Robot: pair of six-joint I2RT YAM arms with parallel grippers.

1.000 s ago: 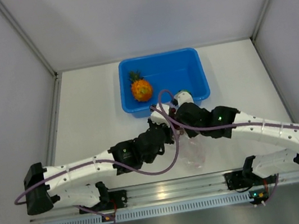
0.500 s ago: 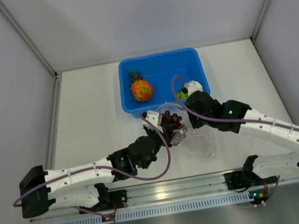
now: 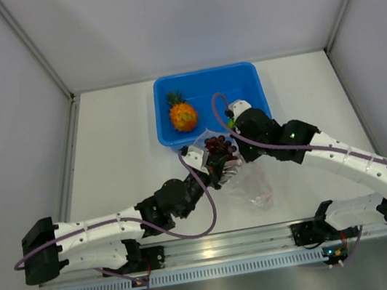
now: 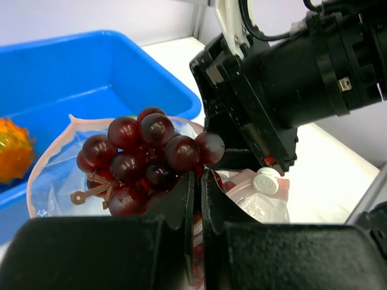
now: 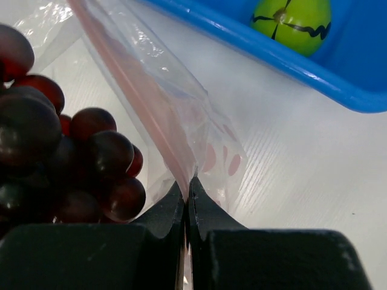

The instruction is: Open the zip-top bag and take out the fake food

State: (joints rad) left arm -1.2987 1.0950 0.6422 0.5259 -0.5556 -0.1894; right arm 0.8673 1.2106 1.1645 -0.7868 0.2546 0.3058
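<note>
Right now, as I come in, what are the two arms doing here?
The right gripper is shut on the edge of the zip-top bag. The left gripper is shut on the bag's edge beside the grape bunch, which sits at the bag's open mouth, just in front of the blue tub. The pineapple and the green fruit already lie in the tub.

Left claw [image 4: 196,187] and right claw [image 5: 186,190] crowd together at the zip-top bag [image 3: 255,187] and grape bunch [image 3: 220,145], blocking the near wall of the blue tub [image 3: 223,96]; bare desk [image 3: 123,163] lies open to either side, and the tub's middle stands free between pineapple [image 3: 183,116] and green fruit [image 5: 293,24]
</note>
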